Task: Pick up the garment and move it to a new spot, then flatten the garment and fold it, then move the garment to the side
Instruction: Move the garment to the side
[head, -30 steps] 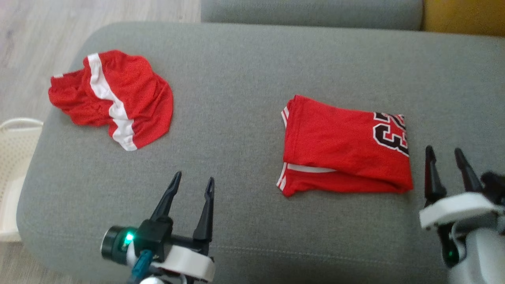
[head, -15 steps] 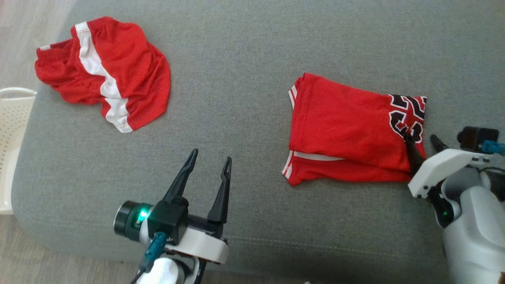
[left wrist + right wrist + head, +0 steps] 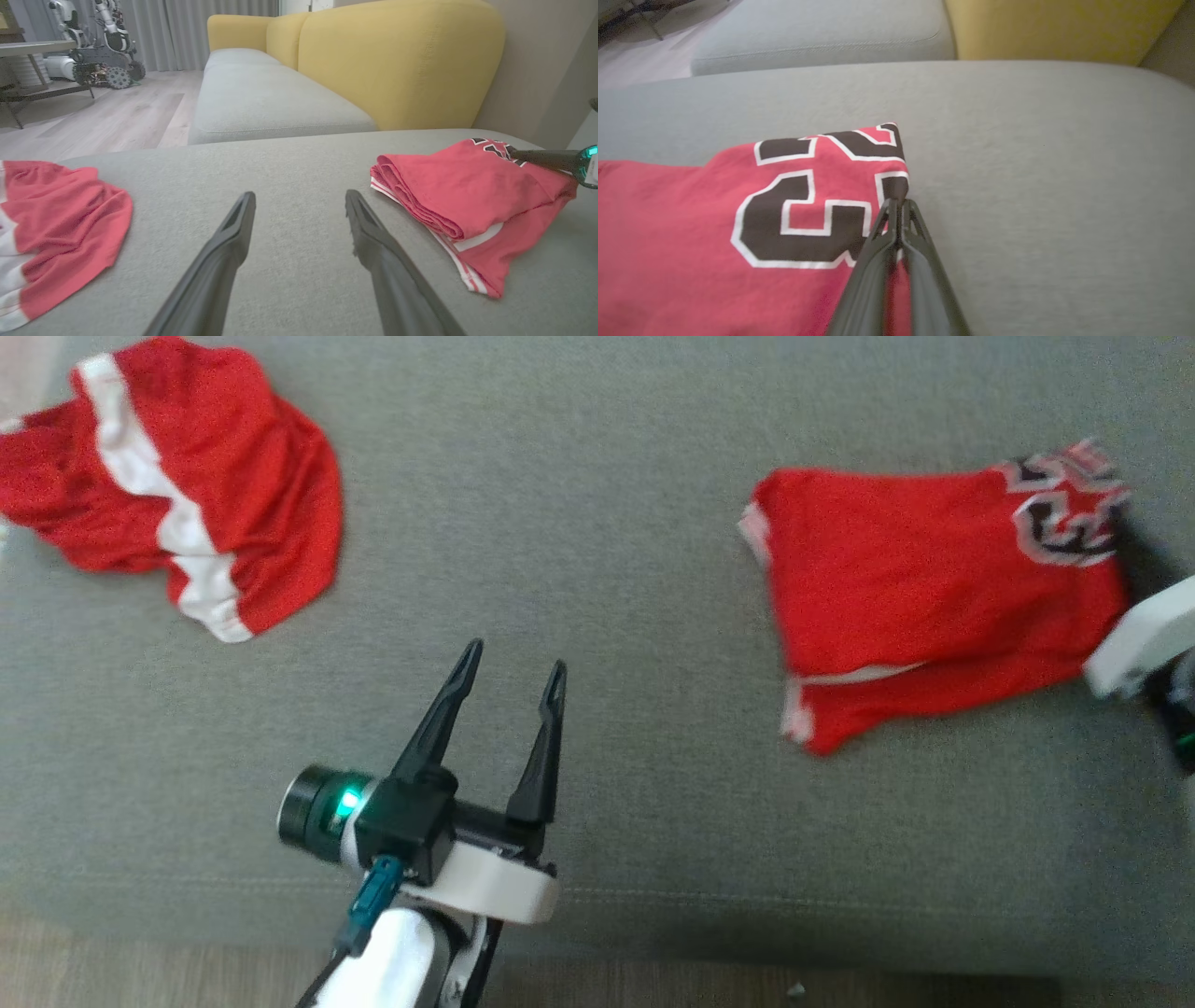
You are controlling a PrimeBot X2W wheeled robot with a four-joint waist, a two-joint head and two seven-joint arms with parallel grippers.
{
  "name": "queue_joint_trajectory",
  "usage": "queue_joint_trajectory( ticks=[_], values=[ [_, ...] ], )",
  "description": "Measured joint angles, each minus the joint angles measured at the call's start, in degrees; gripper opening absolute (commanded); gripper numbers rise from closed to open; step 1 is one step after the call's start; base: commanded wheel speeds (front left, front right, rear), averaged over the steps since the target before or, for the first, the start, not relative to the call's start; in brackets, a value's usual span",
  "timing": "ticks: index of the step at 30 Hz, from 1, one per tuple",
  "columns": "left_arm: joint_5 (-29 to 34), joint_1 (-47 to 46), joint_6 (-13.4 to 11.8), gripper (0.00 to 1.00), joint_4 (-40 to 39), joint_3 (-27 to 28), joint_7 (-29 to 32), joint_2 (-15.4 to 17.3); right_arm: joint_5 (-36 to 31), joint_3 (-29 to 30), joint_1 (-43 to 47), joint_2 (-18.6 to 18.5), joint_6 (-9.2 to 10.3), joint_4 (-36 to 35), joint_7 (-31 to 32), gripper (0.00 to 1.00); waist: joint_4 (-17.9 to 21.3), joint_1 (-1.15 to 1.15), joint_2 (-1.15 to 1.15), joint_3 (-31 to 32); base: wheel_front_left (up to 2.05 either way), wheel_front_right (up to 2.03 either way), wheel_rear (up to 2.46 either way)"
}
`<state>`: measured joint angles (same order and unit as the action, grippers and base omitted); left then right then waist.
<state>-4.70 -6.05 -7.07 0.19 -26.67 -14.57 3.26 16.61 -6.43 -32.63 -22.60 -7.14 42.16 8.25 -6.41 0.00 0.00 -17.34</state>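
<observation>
The garment (image 3: 934, 579) is a folded red jersey with a black number, lying on the right of the grey seat cushion (image 3: 597, 523). My right gripper (image 3: 899, 201) is shut on the jersey's (image 3: 691, 233) right edge, just beside the number. In the left wrist view its dark finger (image 3: 537, 156) reaches onto the jersey (image 3: 467, 186) from the right. My left gripper (image 3: 516, 655) stands open over bare cushion near the front edge, well left of the jersey, with nothing between its fingers (image 3: 233, 233).
Crumpled red shorts with a white stripe (image 3: 177, 476) lie at the cushion's far left. The cushion's front edge (image 3: 653, 896) runs just below my left wrist. A yellow backrest (image 3: 397, 60) rises behind, and another robot (image 3: 103, 42) stands across the wooden floor.
My right gripper reached onto the jersey's right edge and shut on it. The jersey has slid right, away from the shorts. The head camera dipped closer; the left gripper stayed open.
</observation>
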Motion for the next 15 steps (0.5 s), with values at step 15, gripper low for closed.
queue_joint_trajectory(
  ticks=[15],
  values=[
    [4.59, -9.34, 0.58, 1.0, -7.42, -4.67, -0.13, -0.07, -1.25, 7.15, -8.25, -13.02, 0.0, -7.55, 0.31, 0.0, 6.6, 0.01, 0.0, -10.43, 0.0, 0.0, 0.0]
  ],
)
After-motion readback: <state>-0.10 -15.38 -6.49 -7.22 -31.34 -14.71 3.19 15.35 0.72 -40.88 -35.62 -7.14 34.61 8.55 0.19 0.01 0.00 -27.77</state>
